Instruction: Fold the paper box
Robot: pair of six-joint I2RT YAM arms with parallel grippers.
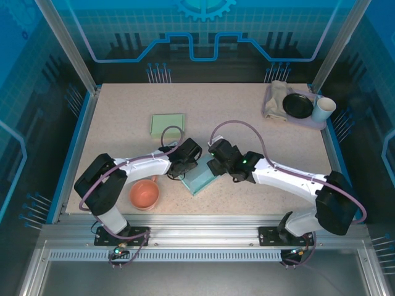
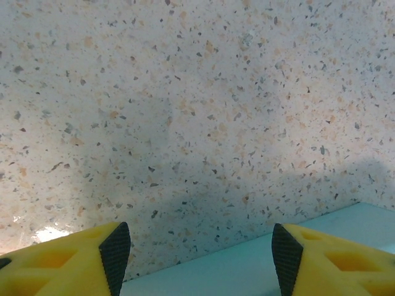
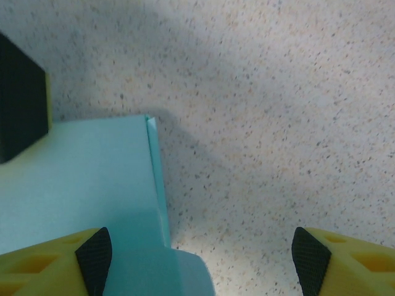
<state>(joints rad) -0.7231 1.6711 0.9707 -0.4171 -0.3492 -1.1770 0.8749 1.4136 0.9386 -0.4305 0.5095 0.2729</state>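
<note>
The paper box [image 1: 201,177] is teal and partly folded, lying on the table between the two arms. My left gripper [image 1: 182,165] sits at its left edge, and my right gripper [image 1: 217,166] at its upper right edge. In the left wrist view the left gripper [image 2: 201,253] is open, with the teal paper box [image 2: 247,265] passing low between its fingers. In the right wrist view the right gripper [image 3: 201,259] is open wide; the paper box [image 3: 80,179] with a folded edge and rounded flap lies by its left finger [image 3: 94,256], speckled table beneath the rest.
A pale green box lies behind the left arm. A salmon bowl [image 1: 144,195] sits near the front left. At the back right a tray [image 1: 318,123] carries a cloth, a black dish [image 1: 297,105] and a light blue cup [image 1: 323,109].
</note>
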